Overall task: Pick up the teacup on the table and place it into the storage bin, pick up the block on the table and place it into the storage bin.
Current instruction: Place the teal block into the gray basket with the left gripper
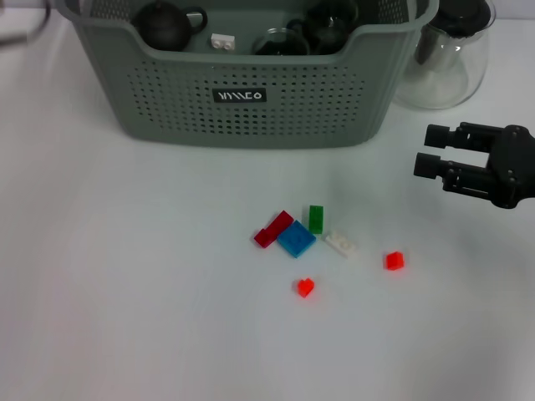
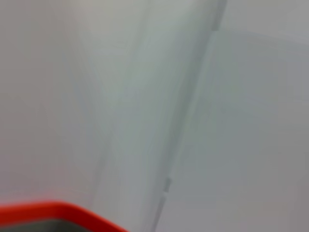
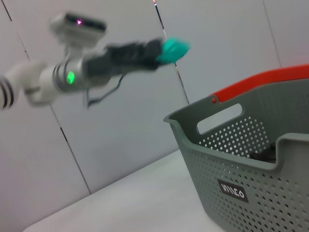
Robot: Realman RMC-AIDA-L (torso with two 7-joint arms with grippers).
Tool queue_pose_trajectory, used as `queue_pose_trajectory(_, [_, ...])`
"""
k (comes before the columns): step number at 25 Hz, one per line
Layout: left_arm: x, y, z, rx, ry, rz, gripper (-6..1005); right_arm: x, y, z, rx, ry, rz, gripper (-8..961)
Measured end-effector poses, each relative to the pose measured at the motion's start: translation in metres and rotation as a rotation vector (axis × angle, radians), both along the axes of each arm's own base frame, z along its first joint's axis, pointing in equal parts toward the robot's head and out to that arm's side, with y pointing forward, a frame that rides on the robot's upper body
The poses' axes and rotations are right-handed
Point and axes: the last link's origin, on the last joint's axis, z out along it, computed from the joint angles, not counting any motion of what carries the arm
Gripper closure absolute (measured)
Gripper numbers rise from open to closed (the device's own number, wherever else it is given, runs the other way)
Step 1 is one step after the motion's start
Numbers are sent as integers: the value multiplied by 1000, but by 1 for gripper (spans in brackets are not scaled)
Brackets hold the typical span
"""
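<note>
The grey-green storage bin (image 1: 167,92) stands at the table's back; it also shows in the right wrist view (image 3: 251,164). Inside lie a dark round vessel with a handle (image 1: 164,25), a white block (image 1: 222,40) and dark glassware (image 1: 309,33). No teacup stands on the table. Loose blocks lie in front: dark red (image 1: 273,229), blue (image 1: 296,239), green (image 1: 316,218), white (image 1: 341,243) and two small red ones (image 1: 394,261) (image 1: 305,287). My right gripper (image 1: 423,150) is open and empty, to the right of the blocks. My left gripper (image 3: 161,50) is raised beyond the bin with a teal thing (image 3: 174,48) at its tip.
A clear glass jug with a dark lid (image 1: 447,58) stands right of the bin, behind my right gripper. The bin has a red handle (image 3: 260,82), whose edge also shows in the left wrist view (image 2: 48,210). White tabletop lies to the left and front of the blocks.
</note>
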Motion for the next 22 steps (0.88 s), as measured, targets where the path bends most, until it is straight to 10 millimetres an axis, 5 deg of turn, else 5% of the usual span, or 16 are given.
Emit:
queue_pose_trajectory(4, [35, 45, 9, -37, 137, 109, 594, 1, 0, 0, 4, -3, 1, 339])
queue_pose_trajectory(5, [47, 68, -1, -23, 274, 200, 594, 1, -1, -1, 6, -4, 2, 339])
queue_pose_trajectory(9, [56, 86, -28, 0, 449, 274, 594, 2, -2, -2, 15, -5, 9, 339])
queue_pose_trajectory(13, [61, 90, -79, 8, 671, 343, 593, 2, -2, -2, 15, -3, 10, 339])
queue_pose_trajectory(18, [67, 89, -87, 36, 722, 357, 558, 2, -3, -2, 14, -1, 10, 339])
queue_pose_trajectory(22, [74, 79, -72, 56, 619, 334, 512, 3, -3, -2, 15, -2, 8, 339])
